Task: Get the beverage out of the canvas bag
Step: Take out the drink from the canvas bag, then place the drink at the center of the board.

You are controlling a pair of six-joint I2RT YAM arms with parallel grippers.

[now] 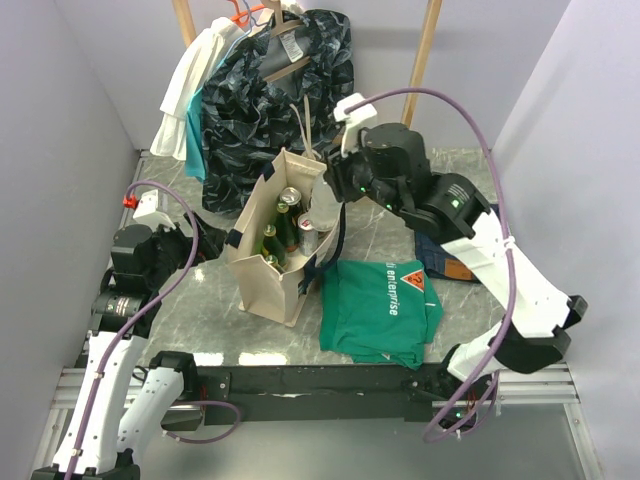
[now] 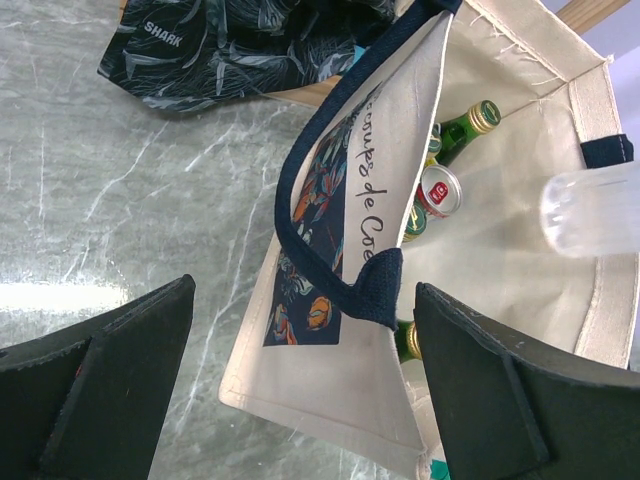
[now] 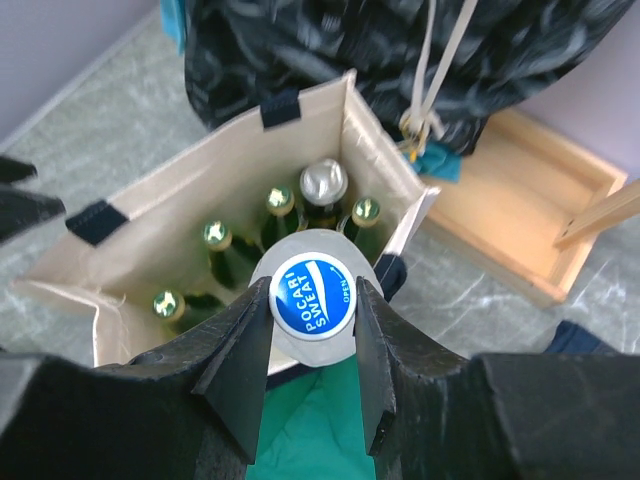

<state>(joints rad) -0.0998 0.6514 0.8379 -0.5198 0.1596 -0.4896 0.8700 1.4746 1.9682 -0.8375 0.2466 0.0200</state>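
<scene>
Item: bottle (image 3: 312,292), blue cap marked "POCARI SWEAT" and "OPEN", clamped by the cap between the narrowed fingers of the right claw (image 3: 310,305) and raised over the mouth of the canvas bag (image 1: 265,280). Judged mostly extracted, not set down. Left in the bag: gold-capped green bottles (image 3: 215,235), cans. Bag print, partly legible: "de Coe". Left claw (image 2: 305,330) wide open, empty, beside the bag. Nearby on the counter (image 1: 200,330): green shirt (image 1: 385,300) reading "enterprise"; dark garment (image 2: 163,28) reading "SHARK".
</scene>
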